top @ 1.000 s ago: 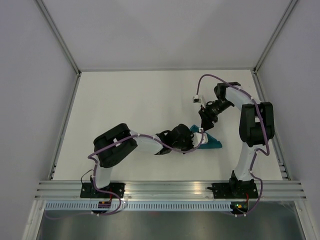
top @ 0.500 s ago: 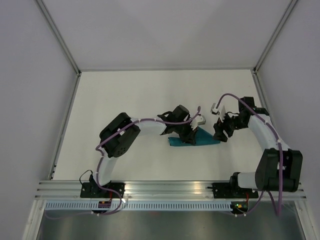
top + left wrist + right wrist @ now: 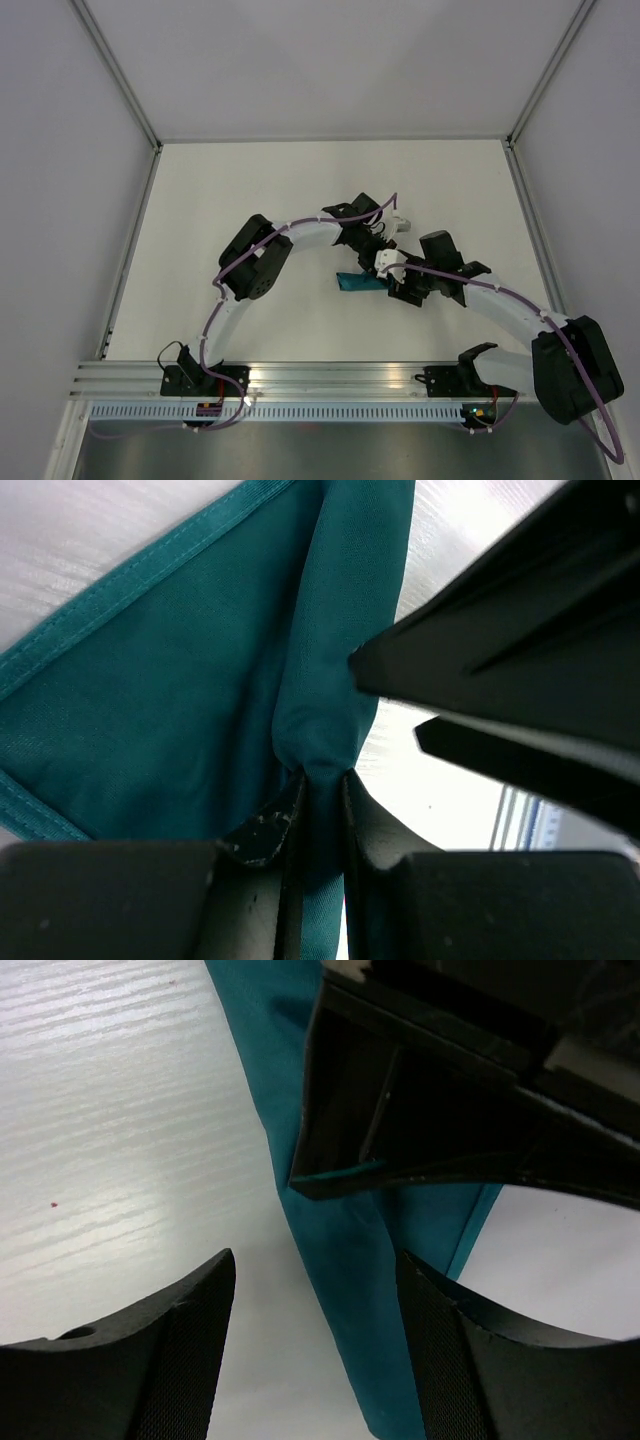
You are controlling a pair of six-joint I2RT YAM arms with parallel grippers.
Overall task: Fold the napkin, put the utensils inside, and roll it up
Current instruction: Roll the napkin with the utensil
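Left end effector point(image 3: 320, 778) on napkin point(image 3: 180, 700)

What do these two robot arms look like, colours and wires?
The left arm and right arm both have white tubular links joined by chunky black joints. A purple cable loops along each. The fingers are black and finely textured.

The napkin point(image 3: 180, 710) is smooth teal cloth with slight sheen; the table point(image 3: 110, 1110) perhaps glossy white grained laminate
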